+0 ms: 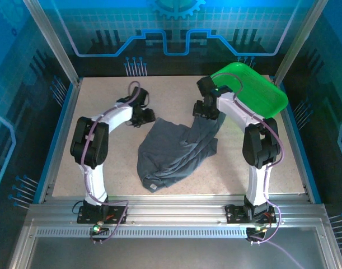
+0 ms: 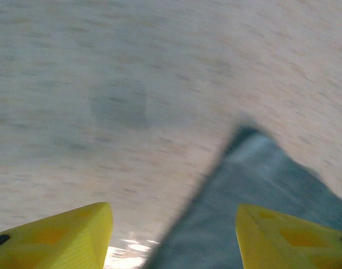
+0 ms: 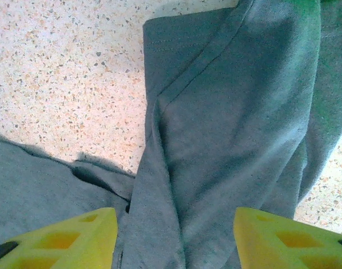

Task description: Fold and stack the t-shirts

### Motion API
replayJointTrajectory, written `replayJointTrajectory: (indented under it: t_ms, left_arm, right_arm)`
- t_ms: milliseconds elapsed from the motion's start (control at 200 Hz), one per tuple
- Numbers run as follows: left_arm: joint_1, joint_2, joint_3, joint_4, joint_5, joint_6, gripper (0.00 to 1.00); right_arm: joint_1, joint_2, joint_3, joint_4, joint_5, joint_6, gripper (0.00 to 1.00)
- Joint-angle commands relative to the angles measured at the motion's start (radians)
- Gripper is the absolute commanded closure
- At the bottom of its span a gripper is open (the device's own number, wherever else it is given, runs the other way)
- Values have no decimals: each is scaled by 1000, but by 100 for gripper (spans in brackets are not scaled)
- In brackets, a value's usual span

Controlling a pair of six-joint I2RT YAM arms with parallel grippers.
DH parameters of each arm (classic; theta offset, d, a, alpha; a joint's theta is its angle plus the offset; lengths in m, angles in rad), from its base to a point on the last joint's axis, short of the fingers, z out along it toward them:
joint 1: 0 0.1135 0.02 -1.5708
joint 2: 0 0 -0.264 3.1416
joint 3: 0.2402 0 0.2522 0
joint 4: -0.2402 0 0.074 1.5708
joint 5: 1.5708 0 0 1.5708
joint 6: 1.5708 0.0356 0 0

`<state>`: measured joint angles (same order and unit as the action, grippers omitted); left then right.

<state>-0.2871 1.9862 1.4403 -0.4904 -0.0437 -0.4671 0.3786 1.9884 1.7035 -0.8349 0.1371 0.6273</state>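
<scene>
A dark slate-grey t-shirt (image 1: 173,148) lies crumpled in the middle of the table, one part stretching up toward the far right. My left gripper (image 1: 144,116) sits at its far left corner, open, and the left wrist view shows a blurred corner of the t-shirt (image 2: 254,207) between the yellow fingers (image 2: 75,238). My right gripper (image 1: 209,112) hovers over the shirt's far right end, open. In the right wrist view the t-shirt (image 3: 232,129) shows a hemmed sleeve edge and folds below the spread fingers (image 3: 282,238).
A bright green plastic tray (image 1: 254,89) rests tilted at the back right corner, just behind the right arm. Bare speckled tabletop (image 1: 98,101) lies left of the shirt. Metal frame posts and blue walls ring the table.
</scene>
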Motion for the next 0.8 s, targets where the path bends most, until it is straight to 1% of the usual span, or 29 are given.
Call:
replayJointTrajectory:
  t_ms: [0,55,205,255,335,490,585,680,750,795]
  left_arm:
    - [-44,55,32,-2,-54,117,34]
    - [-58,75,40,2,-97,132,29]
    - [-87,127,70,-3,-182,170,28]
    - [-95,148,76,-11,-192,175,28]
    - [-110,183,86,-35,-176,161,29]
    - [-176,199,63,-50,-168,130,40]
    - [-214,218,63,-84,-175,97,51]
    - [-246,225,51,-100,-183,73,59]
    - [-257,225,37,-102,-196,63,68]
    - [-257,221,31,-108,-212,57,77]
  right_arm:
    - [-8,-25,13,-42,-30,-2,40]
    - [-7,-51,-3,-39,-40,-4,38]
    - [-6,-122,-65,-17,-63,-6,35]
    - [-6,-139,-79,-14,-70,-3,35]
    - [-6,-159,-103,-9,-77,-1,35]
    - [-9,-168,-133,-2,-76,4,35]
    - [-15,-169,-142,5,-80,11,35]
    - [-21,-171,-146,9,-82,13,35]
    - [-24,-171,-146,10,-80,15,35]
    - [-25,-171,-145,11,-80,17,36]
